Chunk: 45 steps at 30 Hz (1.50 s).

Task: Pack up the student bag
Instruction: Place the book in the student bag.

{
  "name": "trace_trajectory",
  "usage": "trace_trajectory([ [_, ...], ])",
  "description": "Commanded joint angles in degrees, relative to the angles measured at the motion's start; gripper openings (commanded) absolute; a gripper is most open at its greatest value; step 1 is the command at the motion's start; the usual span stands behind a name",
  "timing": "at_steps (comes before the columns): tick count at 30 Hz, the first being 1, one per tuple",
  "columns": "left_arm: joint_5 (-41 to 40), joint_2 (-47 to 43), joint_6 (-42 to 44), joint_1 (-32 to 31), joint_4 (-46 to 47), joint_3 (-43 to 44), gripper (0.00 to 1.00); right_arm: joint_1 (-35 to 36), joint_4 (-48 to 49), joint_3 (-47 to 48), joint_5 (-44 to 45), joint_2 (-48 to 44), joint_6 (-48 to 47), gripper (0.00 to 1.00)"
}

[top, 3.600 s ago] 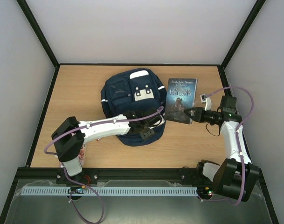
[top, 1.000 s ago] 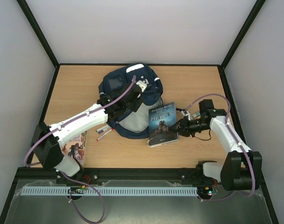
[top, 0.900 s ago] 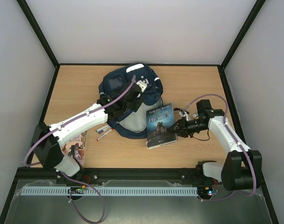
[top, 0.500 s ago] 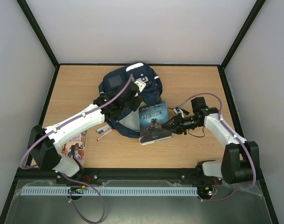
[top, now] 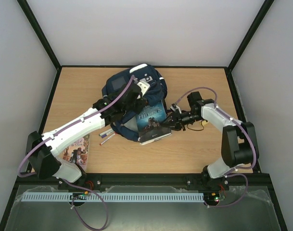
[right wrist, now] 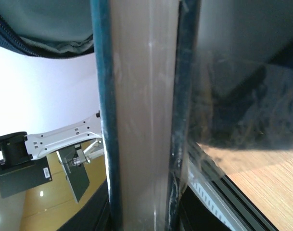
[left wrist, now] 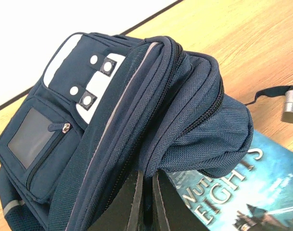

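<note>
Table point(top: 204, 154): light wood with dark edging. Bare stretches lie right and far right of the bag, in the far-left corner, and along the near strip between the arm bases.

Student bag point(top: 118, 85) sits centre-far, its far edge close to the table's far edge. The main zip opening faces near-right, and its upper lip is lifted clear of the table point(left wrist: 194, 120).

Book point(top: 151, 122) lies tilted just near-right of the bag. Its far-left corner is tucked under the raised lip, inside the mouth. Its near edge sticks out over bare table. In the left wrist view the cover point(left wrist: 242, 192) passes beneath the zip edge.

Magazine point(top: 78, 151) lies flat at the near-left, beside the left arm's base and well apart from the bag.

Left gripper point(left wrist: 145, 202): fingers pinched tight on the fabric at the bag's opening, holding the lip up.

Right gripper point(top: 168, 124): narrow gap, clamped on the book's right edge. The right wrist view is filled by the page block point(right wrist: 141, 120).

Pens point(top: 107, 134): a few lie loose on the table, just near-left of the bag and under the left forearm.
</note>
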Motion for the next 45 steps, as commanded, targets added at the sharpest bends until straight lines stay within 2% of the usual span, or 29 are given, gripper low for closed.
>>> trace_trajectory([
  [1, 0.88, -4.40, -1.21, -0.94, 4.96, 5.24, 0.02, 2.07, -4.74, 6.54, -8.57, 3.36, -5.60, 0.01],
  [5, -0.17, -5.00, -0.90, -1.23, 4.24, 5.63, 0.02, 2.52, -7.89, 11.65, -8.46, 7.92, -9.32, 0.01],
  [10, -0.25, -5.69, -0.96, -1.40, 2.31, 6.75, 0.02, 2.83, -7.16, 16.82, -8.90, 13.77, -10.00, 0.01],
  [20, -1.48, -6.73, 0.65, -1.54, 1.71, 6.14, 0.02, 3.34, -1.54, 18.71, -6.25, 23.31, -7.43, 0.01],
  [21, -1.49, -6.82, 0.72, -1.54, 1.61, 5.89, 0.02, 3.31, -0.92, 18.70, -4.90, 23.76, -6.77, 0.02],
  [22, -1.51, -6.98, 0.85, -1.56, 1.62, 5.53, 0.02, 3.35, -0.37, 18.65, -3.46, 23.84, -6.41, 0.10],
  [23, -1.61, -7.22, 0.92, -1.58, 1.88, 5.12, 0.02, 3.32, 0.05, 18.44, -2.63, 23.78, -6.28, 0.23],
  [25, -1.80, -7.73, 0.95, -1.54, 2.30, 4.19, 0.02, 3.37, 0.29, 18.06, -1.09, 23.01, -6.43, 0.40],
  [33, -0.60, -10.23, 0.55, -1.54, 3.79, 0.52, 0.03, 3.36, 0.38, 13.84, 14.54, 14.19, -8.76, 0.63],
  [36, -0.32, -11.37, 0.18, -1.54, 4.57, -1.29, 0.02, 3.34, -0.75, 13.40, 23.25, 10.38, -11.36, 0.66],
  [39, -0.21, -12.73, -0.10, -1.54, 4.98, -3.06, 0.02, 3.36, -0.85, 11.57, 27.82, 6.02, -14.01, 0.67],
  [42, -0.15, -14.25, -0.10, -1.46, 5.67, -5.31, 0.02, 3.45, -0.62, 8.87, 30.42, 2.26, -19.38, 0.63],
  [45, 0.28, -16.26, -0.73, -1.33, 7.60, -8.27, 0.02, 3.50, 0.59, 5.40, 34.66, -1.93, -28.77, 0.57],
])
